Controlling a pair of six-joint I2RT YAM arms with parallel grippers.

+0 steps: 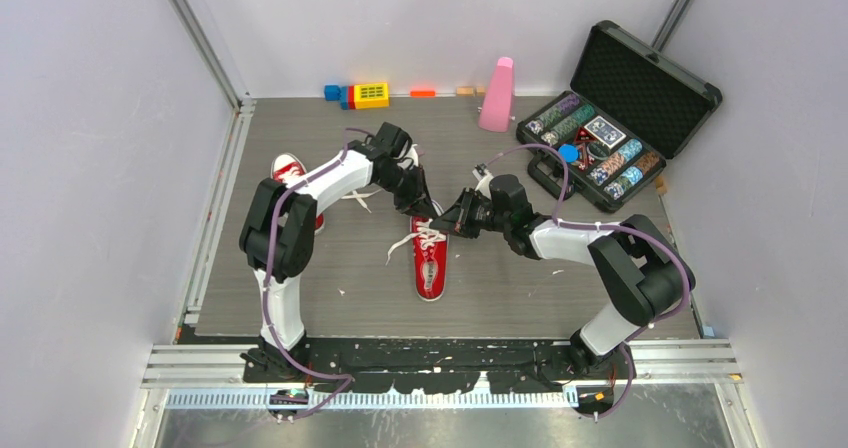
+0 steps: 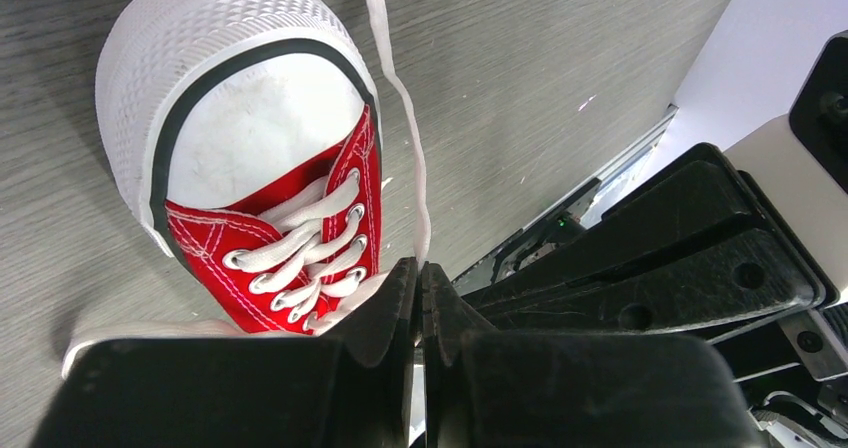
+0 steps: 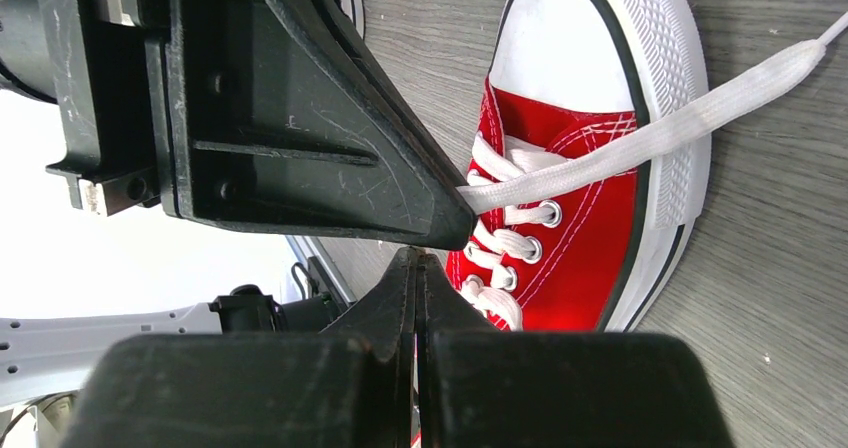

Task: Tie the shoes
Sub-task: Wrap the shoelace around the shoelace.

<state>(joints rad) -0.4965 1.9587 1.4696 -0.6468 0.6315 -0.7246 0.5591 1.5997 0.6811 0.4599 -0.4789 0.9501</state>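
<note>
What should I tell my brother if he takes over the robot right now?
Left gripper: jaws shut on a lace of the middle shoe.
Right gripper: jaws shut right beside it; whether it holds anything cannot be told.
Second shoe: far left, partly behind the left arm, laces loose.
Done: no bow visible on either shoe.
Left: tie both.

No text, label or number can be read anywhere

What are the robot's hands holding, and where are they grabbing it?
The left gripper pinches a white lace of the red shoe partway along. The right gripper is shut; I cannot tell if it holds anything.
</note>
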